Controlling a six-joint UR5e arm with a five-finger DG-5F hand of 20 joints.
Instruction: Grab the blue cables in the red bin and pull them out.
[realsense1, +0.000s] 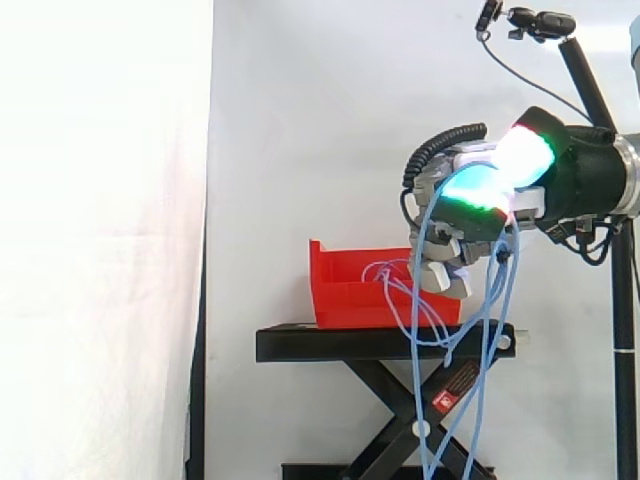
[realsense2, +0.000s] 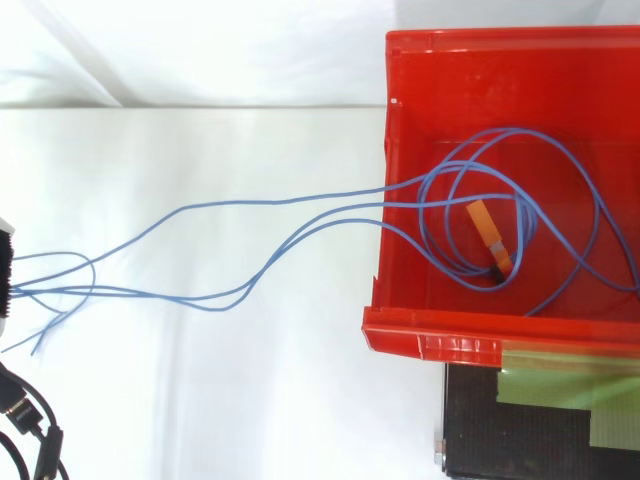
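Where the hand (realsense1: 470, 225) clenches, blue cables (realsense2: 290, 201) dangle.

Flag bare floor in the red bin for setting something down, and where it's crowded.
In the top view, free: the floor strip between the upper wall of the red bin and the topmost loop of the blue cables; a small lower-left corner below where they cross the left wall. Crowded: centre and right, loops around the orange piece.

The side camera stands well back, looking level across the red bin (realsense1: 345, 295), while the top camera looks straight down from close above it; both share the bin and blue cables (realsense2: 260, 203).
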